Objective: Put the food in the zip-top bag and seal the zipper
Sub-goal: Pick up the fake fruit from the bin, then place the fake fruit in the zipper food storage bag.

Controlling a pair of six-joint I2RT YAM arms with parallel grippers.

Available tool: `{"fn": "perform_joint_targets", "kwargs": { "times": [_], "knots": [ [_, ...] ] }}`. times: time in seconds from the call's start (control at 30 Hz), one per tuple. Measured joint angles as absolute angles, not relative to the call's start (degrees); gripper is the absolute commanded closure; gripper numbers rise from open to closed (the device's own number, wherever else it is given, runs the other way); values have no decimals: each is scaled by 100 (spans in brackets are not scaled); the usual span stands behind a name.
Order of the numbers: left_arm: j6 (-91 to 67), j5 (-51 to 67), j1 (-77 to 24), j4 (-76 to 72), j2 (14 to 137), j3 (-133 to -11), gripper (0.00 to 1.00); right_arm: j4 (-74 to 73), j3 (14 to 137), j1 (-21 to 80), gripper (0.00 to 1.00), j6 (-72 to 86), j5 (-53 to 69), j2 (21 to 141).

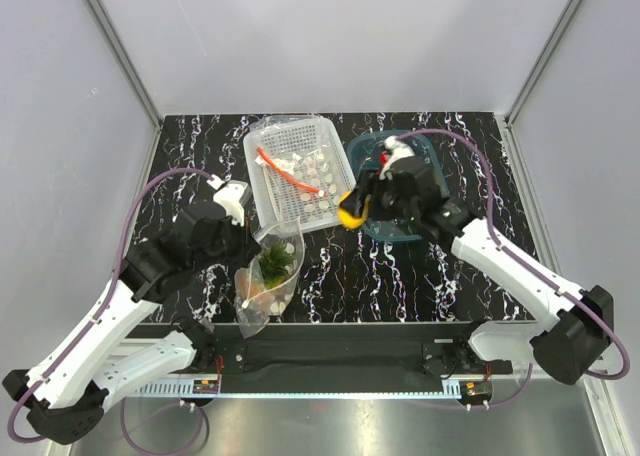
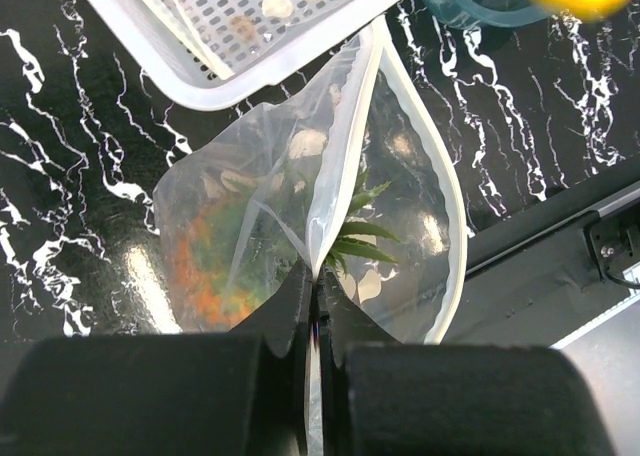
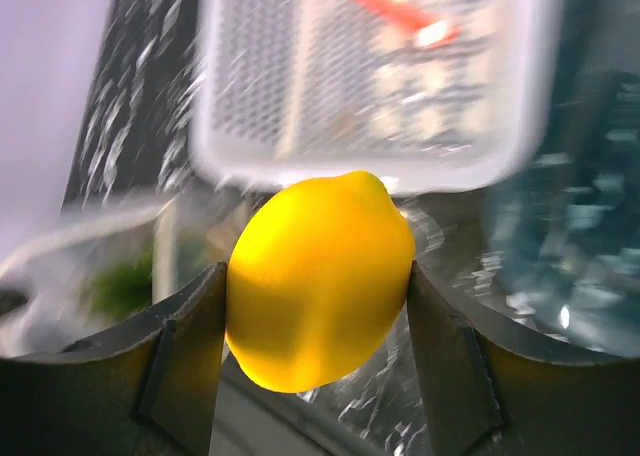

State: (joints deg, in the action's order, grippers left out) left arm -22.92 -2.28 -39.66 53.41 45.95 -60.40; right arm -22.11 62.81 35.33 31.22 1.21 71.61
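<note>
The zip-top bag (image 1: 268,281) lies open at the table's near edge, also in the left wrist view (image 2: 410,166). My left gripper (image 1: 250,248) (image 2: 318,276) is shut on one lip of its mouth and holds it up. The zipper (image 2: 455,226) runs round the gaping mouth, unsealed. The orange piece with green leaves (image 2: 215,271) (image 1: 272,264) sits inside the bag. My right gripper (image 1: 352,211) (image 3: 318,281) is shut on the yellow lemon (image 3: 320,296) (image 1: 351,207), held in the air right of and above the bag. The red fruit is mostly hidden and the banana bunch is out of view.
A white perforated basket (image 1: 262,181) (image 2: 200,91) stands just behind the bag, holding a dotted sheet with a red strip (image 1: 285,174). A blue-tinted clear tub (image 1: 368,148) stands to its right, partly under my right arm. The table's near edge and a black rail (image 1: 330,354) lie close by the bag.
</note>
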Motion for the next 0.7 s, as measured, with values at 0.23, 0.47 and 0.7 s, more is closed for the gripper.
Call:
{"fn": "perform_joint_targets", "kwargs": {
  "times": [0.23,0.47,0.7],
  "knots": [
    [-2311,-336,-3966,5492,4563,-6049,99,-2038,6591,5293,60,2630,419,7170],
    [-2438,-325,-3966,5758,4416,-6213,98,-1653,7142,6156,60,2436,233,7470],
    [-2606,-224,-3966,5848,4309,-6228,98,-1269,7391,6692,61,2377,-519,8145]
  ]
}}
